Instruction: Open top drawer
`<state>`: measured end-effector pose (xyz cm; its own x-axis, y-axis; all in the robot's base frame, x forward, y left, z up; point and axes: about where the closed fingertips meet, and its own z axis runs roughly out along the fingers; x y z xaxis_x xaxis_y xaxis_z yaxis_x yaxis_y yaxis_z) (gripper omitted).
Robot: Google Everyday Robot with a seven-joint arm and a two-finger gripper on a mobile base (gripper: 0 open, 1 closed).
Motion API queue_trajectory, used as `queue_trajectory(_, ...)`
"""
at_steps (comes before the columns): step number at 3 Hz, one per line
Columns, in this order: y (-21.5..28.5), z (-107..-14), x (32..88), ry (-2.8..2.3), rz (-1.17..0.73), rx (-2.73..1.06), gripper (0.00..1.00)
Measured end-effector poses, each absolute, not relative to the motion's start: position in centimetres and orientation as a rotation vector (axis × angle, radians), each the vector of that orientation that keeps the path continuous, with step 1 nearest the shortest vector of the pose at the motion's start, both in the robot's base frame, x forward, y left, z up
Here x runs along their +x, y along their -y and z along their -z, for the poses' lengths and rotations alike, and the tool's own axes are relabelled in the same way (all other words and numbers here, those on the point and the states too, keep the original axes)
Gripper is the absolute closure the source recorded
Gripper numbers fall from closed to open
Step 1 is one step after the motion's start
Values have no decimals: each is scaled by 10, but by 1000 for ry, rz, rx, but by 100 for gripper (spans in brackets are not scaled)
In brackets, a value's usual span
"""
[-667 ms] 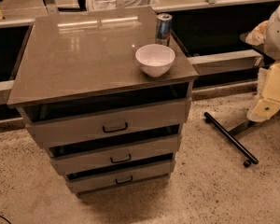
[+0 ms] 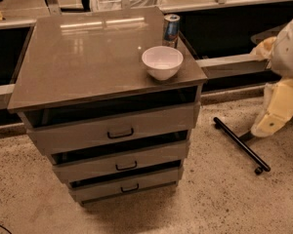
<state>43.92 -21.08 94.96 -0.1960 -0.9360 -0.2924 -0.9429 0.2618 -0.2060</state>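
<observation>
Wide grey wooden top drawer (image 2: 88, 133) shows a dark gap above; cream gripper (image 2: 271, 116) hangs far right, can't tell if open.

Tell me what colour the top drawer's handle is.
Black handle on the grey top drawer, camera view; the gripper hangs at far right, apart.

Cabinet (image 2: 88, 57): one. Drawers: three, stacked: one wide top drawer (image 2: 156, 123), then middle drawer (image 2: 158, 157) and bottom drawer (image 2: 156, 179), both narrower. Black loop handles (image 2: 120, 133): three, one per front. White bowl (image 2: 162, 62): one. Can (image 2: 171, 29): one. Black bar (image 2: 241, 145) on floor: one. Gripper (image 2: 271, 116): one, at right edge, well apart from cabinet.
</observation>
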Motion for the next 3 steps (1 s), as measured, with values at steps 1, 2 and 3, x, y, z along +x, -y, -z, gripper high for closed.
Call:
queue_trajectory(1, 194, -861, 431, -2070, -304, -1716, 0)
queue_trajectory(2, 163, -792, 406, -1930, -527, -1841, 0)
queue_trajectory(3, 160, -783, 402, -1880, -538, -1895, 0)
